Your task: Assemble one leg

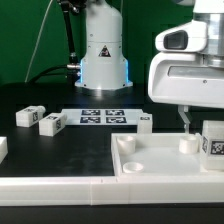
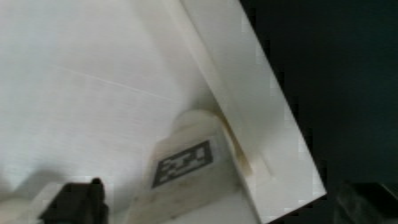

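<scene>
In the exterior view, the gripper [image 1: 186, 122] is hanging over the white tray [image 1: 150, 168], its dark fingertips just above the tray's far edge; whether the jaws are parted cannot be told. One leg [image 1: 213, 144] is standing in the tray at its right corner. Three more legs [image 1: 28, 117] [image 1: 51, 123] [image 1: 145, 123] are beyond the tray, near the marker board [image 1: 101, 117]. In the wrist view, the leg [image 2: 192, 150] is sitting against the tray's raised wall [image 2: 240, 80], and a dark fingertip [image 2: 75, 203] is showing on each side of it.
</scene>
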You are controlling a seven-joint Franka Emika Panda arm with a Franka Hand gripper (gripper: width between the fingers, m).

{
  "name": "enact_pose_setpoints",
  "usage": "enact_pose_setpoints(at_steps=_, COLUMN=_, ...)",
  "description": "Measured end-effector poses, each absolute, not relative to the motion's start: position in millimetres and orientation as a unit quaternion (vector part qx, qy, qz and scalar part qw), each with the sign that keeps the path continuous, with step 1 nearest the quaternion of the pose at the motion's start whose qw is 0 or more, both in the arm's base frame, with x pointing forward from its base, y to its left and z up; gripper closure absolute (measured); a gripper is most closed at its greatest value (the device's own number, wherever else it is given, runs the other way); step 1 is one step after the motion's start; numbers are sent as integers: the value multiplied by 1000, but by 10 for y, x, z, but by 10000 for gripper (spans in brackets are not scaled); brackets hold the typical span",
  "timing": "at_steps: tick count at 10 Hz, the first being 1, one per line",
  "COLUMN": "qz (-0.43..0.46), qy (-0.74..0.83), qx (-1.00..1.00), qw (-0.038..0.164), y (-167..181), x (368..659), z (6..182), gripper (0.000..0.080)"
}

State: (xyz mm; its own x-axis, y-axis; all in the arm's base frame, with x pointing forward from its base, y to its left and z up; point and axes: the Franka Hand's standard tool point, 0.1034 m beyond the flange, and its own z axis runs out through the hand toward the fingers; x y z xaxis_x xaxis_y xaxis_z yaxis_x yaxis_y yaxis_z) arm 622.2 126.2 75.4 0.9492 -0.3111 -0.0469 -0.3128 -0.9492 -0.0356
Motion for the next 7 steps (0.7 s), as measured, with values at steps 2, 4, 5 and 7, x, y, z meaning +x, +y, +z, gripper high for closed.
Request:
enact_pose_setpoints(at_steps=2, qz=17, qy=50, qx=-998, qw=20, y=1211, x=6232, z=754, gripper=151)
enact_pose_setpoints(at_steps=4, qz=16, qy=-3, qx=-1000, qw=21, y=1204, x=6234, z=754, gripper=151)
enact_pose_setpoints(at_steps=5, qz=16, qy=-1, qx=-1000, qw=21, y=1207, x=6233, z=754, gripper=180)
enact_pose_setpoints(at_steps=7, qz=16, qy=1, qx=-1000, qw=21, y=1207, x=6233, z=754, gripper=359)
